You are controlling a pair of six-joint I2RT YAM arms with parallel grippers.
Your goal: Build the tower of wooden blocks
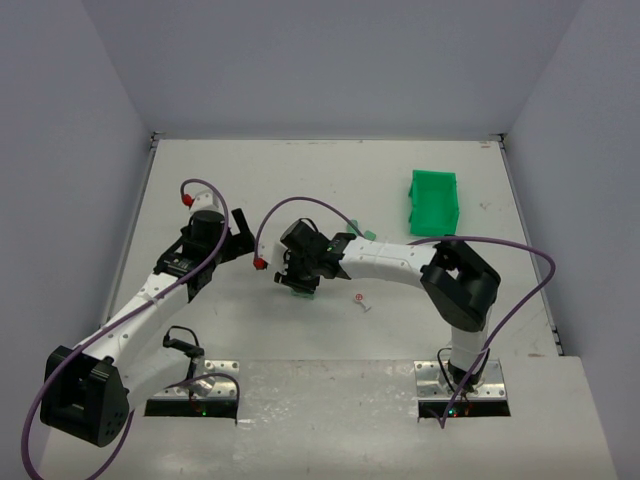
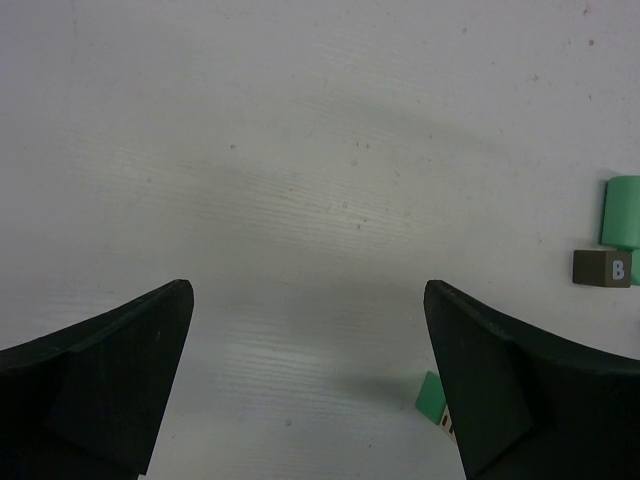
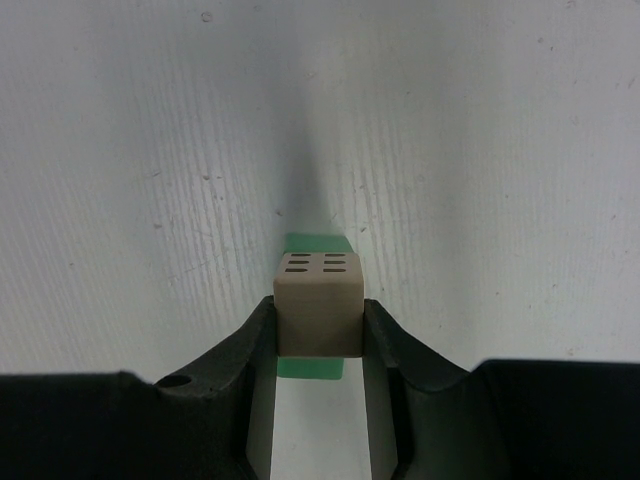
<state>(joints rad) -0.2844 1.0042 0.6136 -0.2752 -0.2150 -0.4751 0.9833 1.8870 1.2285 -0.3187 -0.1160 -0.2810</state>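
My right gripper (image 3: 318,322) is shut on a tan cube (image 3: 318,295) with six dark slots on one face. The cube sits directly over a light green block (image 3: 316,243); I cannot tell whether they touch. In the top view this gripper (image 1: 299,276) hangs over the green block (image 1: 300,292) at mid-table. My left gripper (image 2: 308,292) is open and empty above bare table, left of the stack in the top view (image 1: 240,236). Its view shows a light green block (image 2: 622,210) and a dark brown block marked B (image 2: 602,268) at the right edge. No dark blue wedge shows.
A bright green plastic bin (image 1: 433,200) stands at the back right. A small light green piece (image 1: 367,236) lies by the right forearm. A small white and red scrap (image 1: 360,299) lies near the front. Another green piece (image 2: 431,396) peeks out beside my left gripper's right finger.
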